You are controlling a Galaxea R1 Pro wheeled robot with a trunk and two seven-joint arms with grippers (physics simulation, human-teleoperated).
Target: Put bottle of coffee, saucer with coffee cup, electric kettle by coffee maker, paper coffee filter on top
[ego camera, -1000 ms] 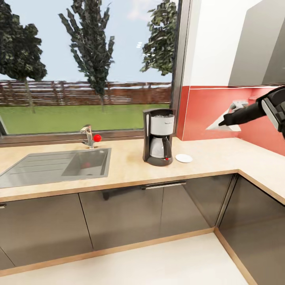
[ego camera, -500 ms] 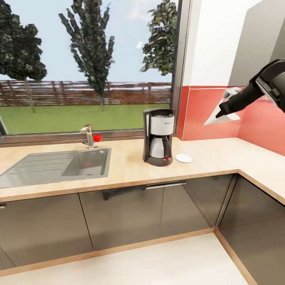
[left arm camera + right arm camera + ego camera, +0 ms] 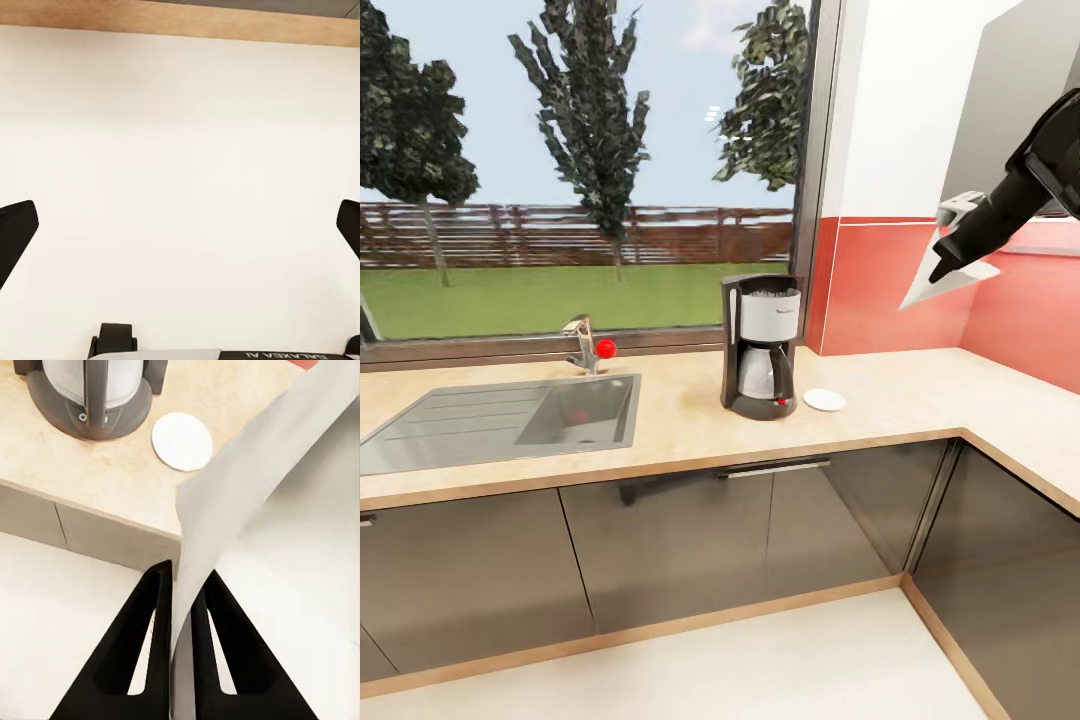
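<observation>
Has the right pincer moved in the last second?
Yes. The right pincer, shut on the paper coffee filter, has risen well above the kitchen countertop.

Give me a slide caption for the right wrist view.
Right gripper pinches the paper coffee filter above the countertop, saucer beside the coffee maker.

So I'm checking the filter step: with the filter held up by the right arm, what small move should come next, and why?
Probably carry it sideways toward the coffee maker. The right gripper is shut on the paper coffee filter, held high in front of the red wall, well off to the machine's right, and the machine's top looks bare. The saucer already sits beside it.
</observation>
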